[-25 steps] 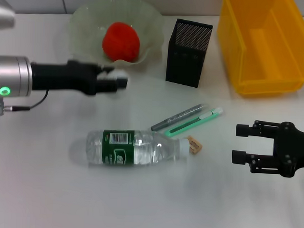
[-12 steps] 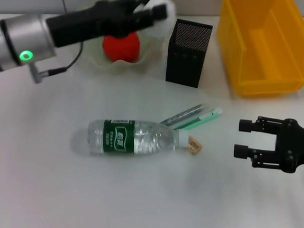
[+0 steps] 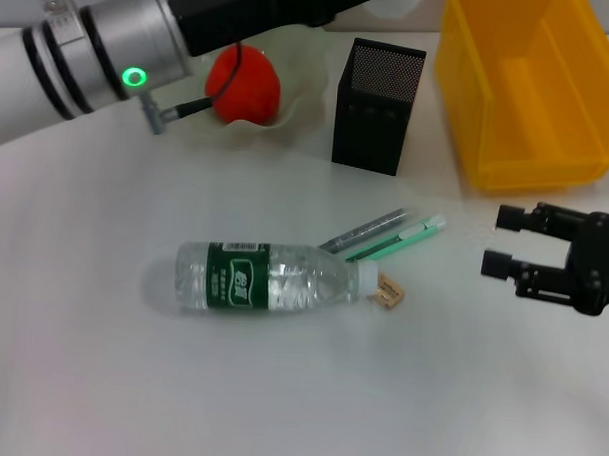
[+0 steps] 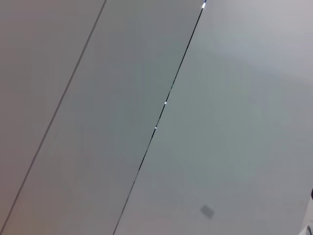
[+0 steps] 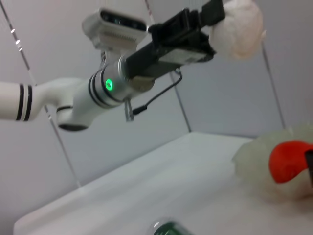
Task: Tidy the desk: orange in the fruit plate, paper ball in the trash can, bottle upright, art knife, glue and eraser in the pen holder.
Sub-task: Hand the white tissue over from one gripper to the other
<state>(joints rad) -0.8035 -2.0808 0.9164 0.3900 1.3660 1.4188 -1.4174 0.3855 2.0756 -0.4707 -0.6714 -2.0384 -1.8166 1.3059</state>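
While on its side, bottle point(image 3: 268, 277) cap points toward right jaws point(image 3: 505, 241).

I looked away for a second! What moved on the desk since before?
The left pincer, shut on the paper ball, swung up and away across the fruit plate toward the yellow bin. The right pincer drifted slightly right, open. The bottle rolled a little. The orange and pen holder stayed.
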